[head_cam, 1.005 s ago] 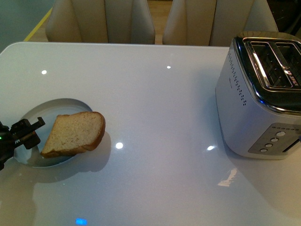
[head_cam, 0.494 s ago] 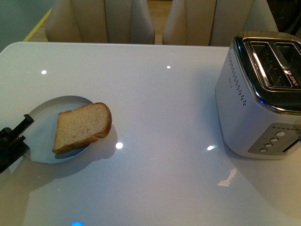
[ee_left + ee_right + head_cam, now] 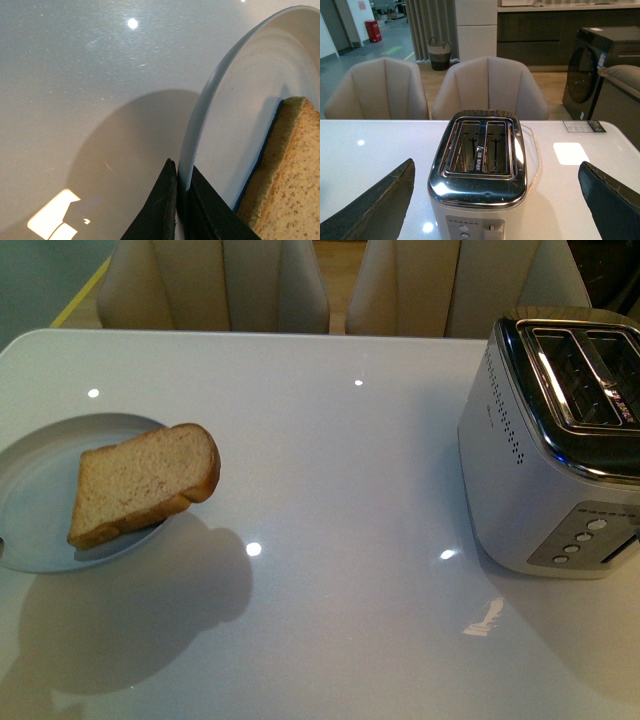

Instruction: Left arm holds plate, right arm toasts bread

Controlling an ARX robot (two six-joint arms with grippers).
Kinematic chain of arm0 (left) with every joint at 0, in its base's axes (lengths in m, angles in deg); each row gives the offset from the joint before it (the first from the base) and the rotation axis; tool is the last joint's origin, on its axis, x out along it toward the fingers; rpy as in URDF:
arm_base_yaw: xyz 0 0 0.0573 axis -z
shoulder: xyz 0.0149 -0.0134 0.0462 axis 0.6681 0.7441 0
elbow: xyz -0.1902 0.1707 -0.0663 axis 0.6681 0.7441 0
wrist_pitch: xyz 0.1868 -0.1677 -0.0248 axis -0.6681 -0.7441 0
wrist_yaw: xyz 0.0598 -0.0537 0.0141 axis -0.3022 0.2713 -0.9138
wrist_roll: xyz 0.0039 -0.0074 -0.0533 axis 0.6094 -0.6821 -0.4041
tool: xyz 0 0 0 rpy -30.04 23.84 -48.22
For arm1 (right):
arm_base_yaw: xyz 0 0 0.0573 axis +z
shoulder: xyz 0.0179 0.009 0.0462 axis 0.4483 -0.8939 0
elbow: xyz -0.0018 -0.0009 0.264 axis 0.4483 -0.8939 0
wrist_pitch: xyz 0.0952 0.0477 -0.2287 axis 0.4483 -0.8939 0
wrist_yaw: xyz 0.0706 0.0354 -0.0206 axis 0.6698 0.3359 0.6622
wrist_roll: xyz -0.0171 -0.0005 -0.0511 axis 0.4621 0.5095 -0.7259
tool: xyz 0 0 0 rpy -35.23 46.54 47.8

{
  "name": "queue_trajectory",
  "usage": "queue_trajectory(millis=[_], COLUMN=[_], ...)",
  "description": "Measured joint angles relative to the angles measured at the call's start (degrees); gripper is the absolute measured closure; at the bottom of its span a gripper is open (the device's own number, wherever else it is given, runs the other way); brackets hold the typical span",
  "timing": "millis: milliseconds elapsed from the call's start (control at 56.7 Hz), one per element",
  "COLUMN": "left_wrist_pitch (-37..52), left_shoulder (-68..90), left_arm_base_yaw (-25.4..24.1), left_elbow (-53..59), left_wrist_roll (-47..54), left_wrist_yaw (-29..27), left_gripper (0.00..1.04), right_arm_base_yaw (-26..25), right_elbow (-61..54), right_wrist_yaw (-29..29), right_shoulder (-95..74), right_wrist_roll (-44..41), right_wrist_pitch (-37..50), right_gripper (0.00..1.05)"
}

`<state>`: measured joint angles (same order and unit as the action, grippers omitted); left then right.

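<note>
On the left side of the front view, the plate (image 3: 40, 475) sits further left and looms larger than half a second ago, casting a broad shadow on the white table (image 3: 350, 440); the bread (image 3: 145, 485) has travelled with it and lies tilted on the plate, its rounded top overhanging the right rim; the black jaws seen at the left edge earlier have slipped out of this view; the toaster (image 3: 550, 440) at the right has not moved, and the lettering by its slots is too small to read.

Left wrist view: the left gripper (image 3: 181, 182) is clamped on the plate's rim (image 3: 210, 100), one dark jaw on each side of it; the bread (image 3: 290, 170) rests inside the plate.

Right wrist view: the right gripper (image 3: 496, 165) hangs on the near side of the toaster (image 3: 480, 192) with its fingers (image 3: 370, 210) spread wide, grasping nothing; the writing between the slots is illegible.
</note>
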<state>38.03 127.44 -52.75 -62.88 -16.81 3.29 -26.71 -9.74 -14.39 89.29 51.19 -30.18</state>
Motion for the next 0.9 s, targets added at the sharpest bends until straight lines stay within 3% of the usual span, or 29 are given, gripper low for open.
queue_trajectory(millis=[282,653,899], left_wrist_pitch=[-10.8,-22.8,-27.1], left_shoulder=[-18.1,-23.3,-23.3], left_arm_base_yaw=[5.2,21.3,31.0], left_elbow=[1.5,-9.5,-14.4], left_wrist_roll=[-4.3,-9.8,-13.0], left_wrist_yaw=[-0.6,-6.1,-6.5], left_gripper=[1.02,1.02,1.02], right_arm_base_yaw=[0.0,0.0,0.0], right_elbow=[0.0,0.0,0.0], right_wrist_yaw=[0.0,0.0,0.0], right_shoulder=[0.0,0.0,0.0], right_wrist_roll=[0.0,0.0,0.0], right_wrist_pitch=[0.0,0.0,0.0], right_gripper=[0.09,0.09,0.09])
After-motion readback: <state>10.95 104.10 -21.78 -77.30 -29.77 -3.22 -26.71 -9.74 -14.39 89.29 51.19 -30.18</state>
